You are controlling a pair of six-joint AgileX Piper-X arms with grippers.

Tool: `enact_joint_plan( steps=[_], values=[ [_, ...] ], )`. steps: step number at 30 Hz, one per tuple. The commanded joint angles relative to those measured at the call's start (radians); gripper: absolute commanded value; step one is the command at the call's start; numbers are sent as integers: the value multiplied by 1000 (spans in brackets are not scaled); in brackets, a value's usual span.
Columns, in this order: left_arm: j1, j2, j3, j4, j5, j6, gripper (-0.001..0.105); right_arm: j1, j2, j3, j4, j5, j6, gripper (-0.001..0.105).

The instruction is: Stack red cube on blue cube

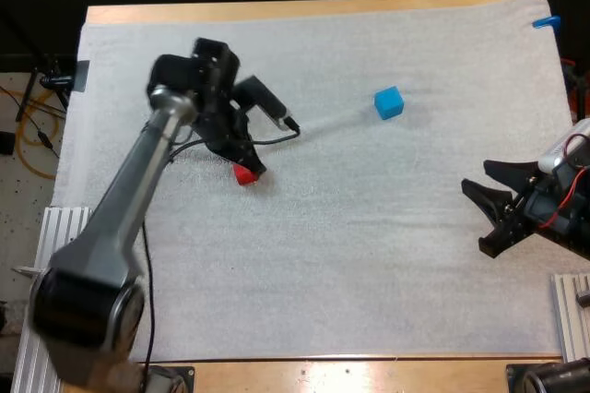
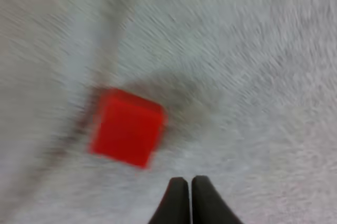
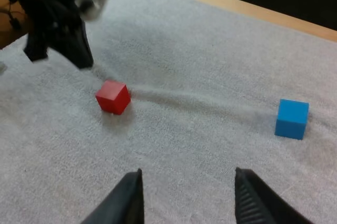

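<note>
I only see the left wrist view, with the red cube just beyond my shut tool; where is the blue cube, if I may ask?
Observer: The blue cube sits alone on the mat, off toward the right arm's side of the red cube.
Operator: Is the right tool near it?
Observer: No, the right tool hangs near the mat's right edge, apart from both cubes.
Operator: Does it hold anything?
Observer: No, it is open and empty.
</note>
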Motion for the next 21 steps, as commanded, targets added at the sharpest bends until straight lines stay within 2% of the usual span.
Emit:
enact_joint_plan(
  steps=[1, 5, 9, 11, 15, 21],
  values=[
    [14, -58, -6, -5, -18, -41, 0, 2, -1, -8, -20, -13, -1, 41],
    [41, -157, -6, -4, -31, -88, 0, 16, -1, -8, -52, -13, -1, 41],
    [72, -284, -6, -4, -88, -133, 0, 65, 1, -8, -95, 19, 15, 53],
    [80, -336, 0, -4, -94, -157, 0, 96, 7, -8, -102, 49, 15, 55],
    [84, -479, 51, -7, -140, -182, 0, 166, 41, -8, -123, 74, 43, 55],
    [84, -667, 172, -15, -153, -232, 0, 250, 104, -8, -166, 115, 67, 55]
  ],
)
